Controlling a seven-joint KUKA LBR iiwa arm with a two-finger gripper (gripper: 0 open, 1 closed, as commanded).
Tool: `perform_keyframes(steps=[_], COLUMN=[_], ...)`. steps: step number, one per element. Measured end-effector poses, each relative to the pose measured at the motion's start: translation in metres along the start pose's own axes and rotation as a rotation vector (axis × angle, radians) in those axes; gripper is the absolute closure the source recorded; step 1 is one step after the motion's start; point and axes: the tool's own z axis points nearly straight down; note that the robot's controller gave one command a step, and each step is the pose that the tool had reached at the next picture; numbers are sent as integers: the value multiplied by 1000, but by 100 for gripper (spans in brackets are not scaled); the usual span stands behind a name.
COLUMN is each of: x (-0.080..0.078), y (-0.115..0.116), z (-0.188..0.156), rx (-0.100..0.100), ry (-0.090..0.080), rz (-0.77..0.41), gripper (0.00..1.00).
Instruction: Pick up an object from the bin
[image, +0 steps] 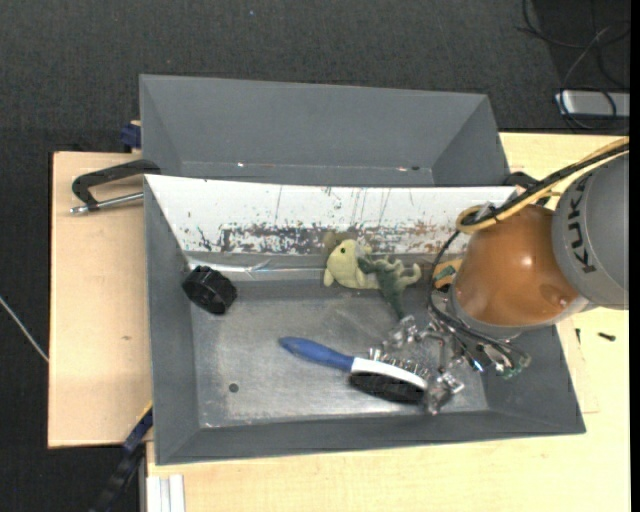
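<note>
My gripper (428, 358) is low in the bin's front right part, a cluster of shiny metal under the arm's wrist. It stands right beside and partly over the head of a brush (372, 376). The brush has a blue handle pointing left and a white head with black bristles, and it lies flat on the bin floor. Just behind the gripper a green toy animal (392, 276) lies by the back wall. A pale yellow soft toy (343, 265) rests next to it on the left.
A black round cap-like thing (208, 288) sits at the back left corner of the floor. The arm with its orange cover hangs over the bin's right side and hides the floor there.
</note>
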Motion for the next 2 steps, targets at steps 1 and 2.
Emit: perform_keyframes(steps=[1,2], x=[0,-1], y=[-2,-22], z=[-1,-145], rx=[3,5], ry=[-4,-5], rz=[4,-22], gripper=[100,100])
